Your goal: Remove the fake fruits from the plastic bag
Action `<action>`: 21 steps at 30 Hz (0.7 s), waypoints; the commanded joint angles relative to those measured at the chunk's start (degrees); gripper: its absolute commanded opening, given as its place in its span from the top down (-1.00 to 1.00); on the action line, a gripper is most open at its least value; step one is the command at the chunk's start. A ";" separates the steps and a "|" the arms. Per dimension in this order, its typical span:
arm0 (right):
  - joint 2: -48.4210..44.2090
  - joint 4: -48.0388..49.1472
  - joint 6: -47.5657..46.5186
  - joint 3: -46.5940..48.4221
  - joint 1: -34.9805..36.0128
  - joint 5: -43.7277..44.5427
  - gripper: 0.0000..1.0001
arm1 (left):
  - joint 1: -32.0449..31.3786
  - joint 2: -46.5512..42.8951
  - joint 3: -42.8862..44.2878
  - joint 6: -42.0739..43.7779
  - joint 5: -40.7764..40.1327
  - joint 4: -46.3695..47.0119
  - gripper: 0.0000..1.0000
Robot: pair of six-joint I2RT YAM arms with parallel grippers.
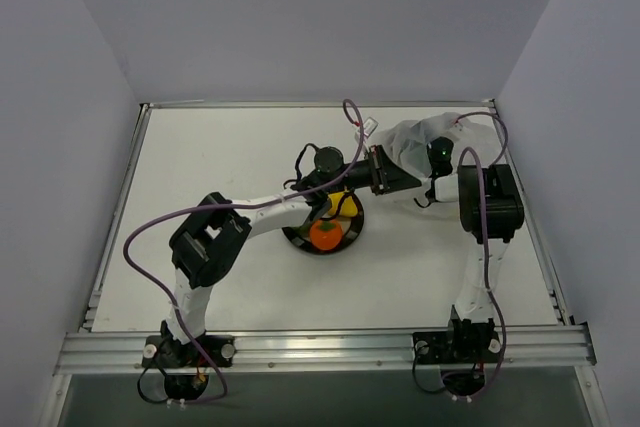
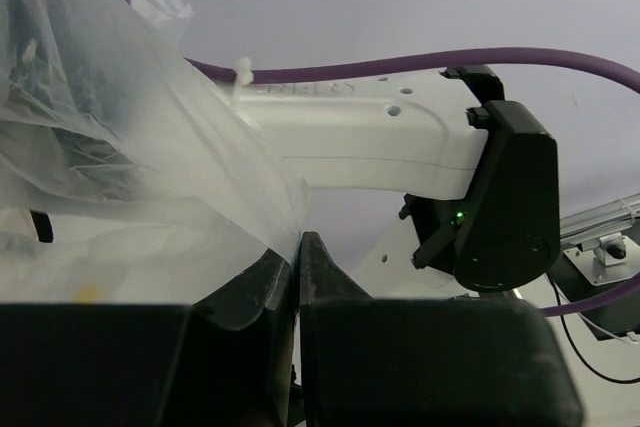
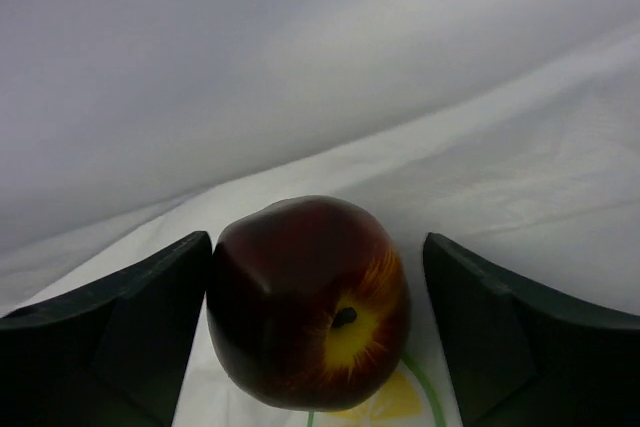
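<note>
Dark red with a yellow blush round its stem pit, a fake apple [image 3: 305,312] lies between the fingers of my right pincer [image 3: 318,247], which stands wide open with nothing gripped. One finger sits just beside the apple's flank, whether touching I cannot tell; the other stands clear of it. All round this pincer is whitish film. It is inside the plastic bag [image 1: 415,139], and the apple rests on the bag's floor, over a yellow-and-green print. My left pincer [image 2: 298,259] is closed tight on a fold of the bag's edge, the film bunching up and away to one side of it. Behind the left pincer, under my left forearm, is a dark-rimmed plate [image 1: 352,235] holding an orange fruit [image 1: 323,235] and a yellow fruit [image 1: 346,209], both outside the bag. Plate and bag rest on a white table [image 1: 220,167].
</note>
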 commanded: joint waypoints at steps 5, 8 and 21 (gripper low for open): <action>-0.18 16.63 9.08 -5.38 -1.67 -5.01 0.31 | 2.02 -1.63 0.27 -1.44 0.31 4.99 0.95; -6.32 17.78 8.65 -10.74 -4.22 -4.40 0.35 | 2.99 -0.40 0.62 -2.93 0.22 7.35 0.95; -36.13 11.21 9.09 -38.24 -0.53 2.63 0.49 | 6.42 6.45 16.08 5.92 -1.62 -7.74 0.95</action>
